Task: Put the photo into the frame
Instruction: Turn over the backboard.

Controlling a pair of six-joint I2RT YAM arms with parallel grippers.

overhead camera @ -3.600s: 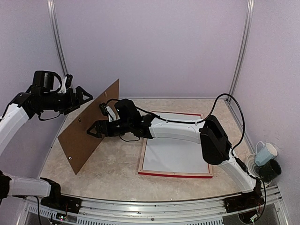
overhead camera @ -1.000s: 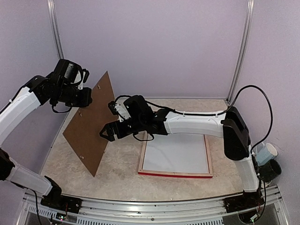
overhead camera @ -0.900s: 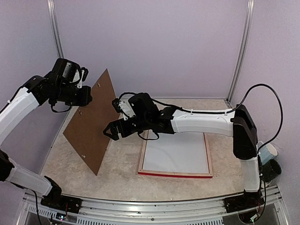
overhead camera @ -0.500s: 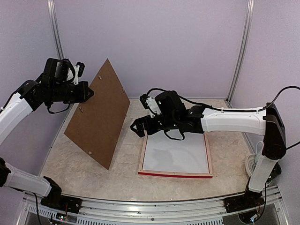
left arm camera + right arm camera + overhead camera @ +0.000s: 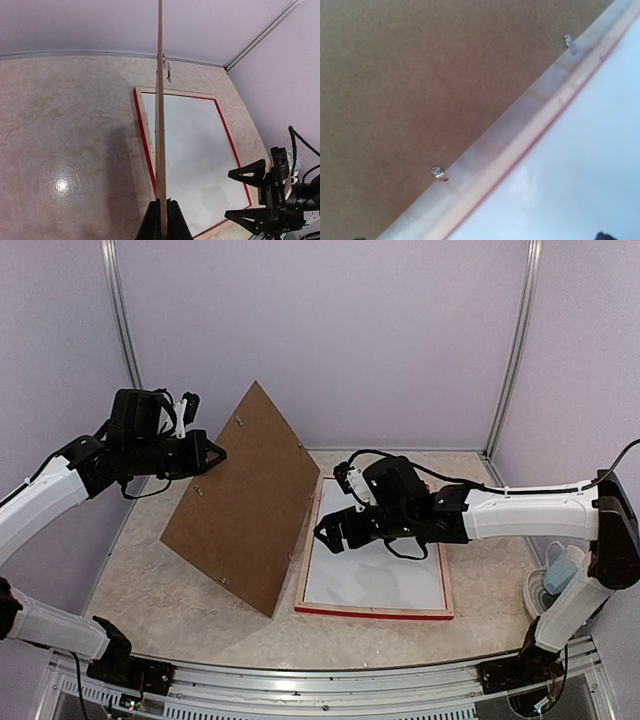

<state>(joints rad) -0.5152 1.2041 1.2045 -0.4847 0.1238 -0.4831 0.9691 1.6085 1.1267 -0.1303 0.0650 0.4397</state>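
Thin rectangular picture frame, red face, pale wood back: face-down, right of tabletop centre, open for loading | rectangular photo, white back up: lies inside frame; picture side hidden, mat not excluded | right hand: spread wide, empty, over frame's left rail | brown flat backing board: tilted, kept clear of frame | left hand: pinched on board's edge.

backing board: brown, tilted up on edge, small metal clips along its rim | table: beige marbled top | cup: pale blue, far right | walls: lilac
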